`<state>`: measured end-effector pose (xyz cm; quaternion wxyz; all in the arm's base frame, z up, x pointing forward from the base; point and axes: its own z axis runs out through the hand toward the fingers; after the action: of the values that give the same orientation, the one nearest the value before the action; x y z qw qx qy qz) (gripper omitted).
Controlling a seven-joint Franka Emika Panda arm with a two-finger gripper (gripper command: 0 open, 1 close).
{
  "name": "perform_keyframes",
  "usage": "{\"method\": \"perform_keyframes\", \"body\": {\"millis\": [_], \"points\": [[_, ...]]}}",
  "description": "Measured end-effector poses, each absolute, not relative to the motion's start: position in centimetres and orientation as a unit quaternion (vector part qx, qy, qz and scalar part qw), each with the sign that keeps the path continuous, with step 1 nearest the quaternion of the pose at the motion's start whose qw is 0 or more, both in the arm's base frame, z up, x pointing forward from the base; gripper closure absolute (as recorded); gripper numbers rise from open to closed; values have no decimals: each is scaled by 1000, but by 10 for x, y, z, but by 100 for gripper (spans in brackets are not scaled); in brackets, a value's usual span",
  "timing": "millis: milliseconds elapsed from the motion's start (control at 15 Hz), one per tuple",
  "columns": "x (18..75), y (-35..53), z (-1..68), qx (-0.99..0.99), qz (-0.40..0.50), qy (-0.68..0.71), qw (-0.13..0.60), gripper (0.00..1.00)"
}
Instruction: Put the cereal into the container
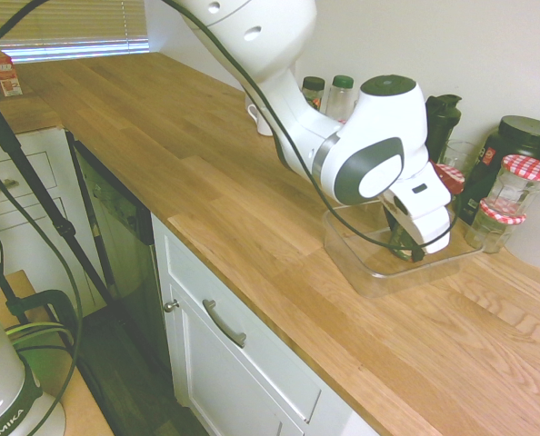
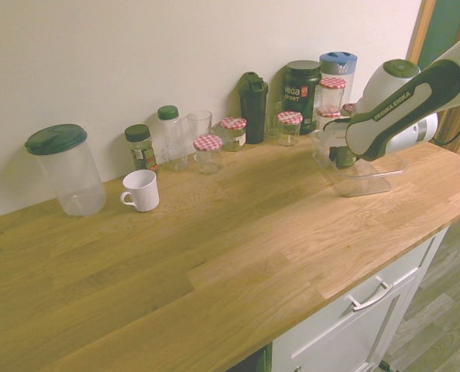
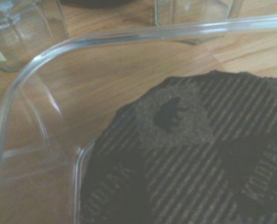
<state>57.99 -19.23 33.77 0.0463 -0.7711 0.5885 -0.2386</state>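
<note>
Kitchen; long oak-plank surface (image 2: pixel 238 256) along a pale wall, white cabinets (image 1: pixel 243 363) w/ bar handles below; white Franka arm (image 1: pixel 288 82) reaches over the far end & tilts down into the container (image 1: pixel 365 263), a shallow clear plastic tub w/ rounded corners sitting on the surface near the wall-side jars.

Hand (image 1: pixel 405 243) is down inside the tub, fingers pressed in on the cereal (image 2: pixel 344 157), a squat dark jar w/ wide black lid; in the second ext. view the jar shows inside the tub walls just under the hand; can't tell if its base touches the tub floor. Wrist view: black ribbed lid fills the lower right, lettering on it too blurred to be sure of; tub's curved clear rim arcs round it, wood showing through.

Along the wall, big to small: clear canister w/ dark green lid (image 2: pixel 65 170) far from the arm, close beside the mug and spice jar; black protein tub (image 2: pixel 302 93) w/ "vega sport" label; blue-lidded clear bottle (image 2: pixel 338 74); black shaker bottle (image 2: pixel 253 105); clear green-capped bottle (image 2: pixel 170 136); empty glass (image 2: pixel 200 128); slim green-label spice jar (image 2: pixel 141 147); glass jars w/ red-white checkered lids (image 2: pixel 208 153) in a loose cluster; white mug (image 2: pixel 141 190) just in front of the spice jar, handle toward the canister.
</note>
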Motion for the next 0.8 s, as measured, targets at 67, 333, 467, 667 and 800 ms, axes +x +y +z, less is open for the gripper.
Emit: {"method": "perform_keyframes", "body": {"millis": [67, 333, 467, 667, 800], "points": [[578, -192, 345, -771, -228, 593, 44, 0], [577, -186, 357, -772, -210, 598, 42, 0], [576, -186, 355, -770, -205, 602, 44, 0], [569, -191, 361, -763, -195, 614, 54, 0], [558, -194, 377, -758, -191, 621, 60, 0]]}}
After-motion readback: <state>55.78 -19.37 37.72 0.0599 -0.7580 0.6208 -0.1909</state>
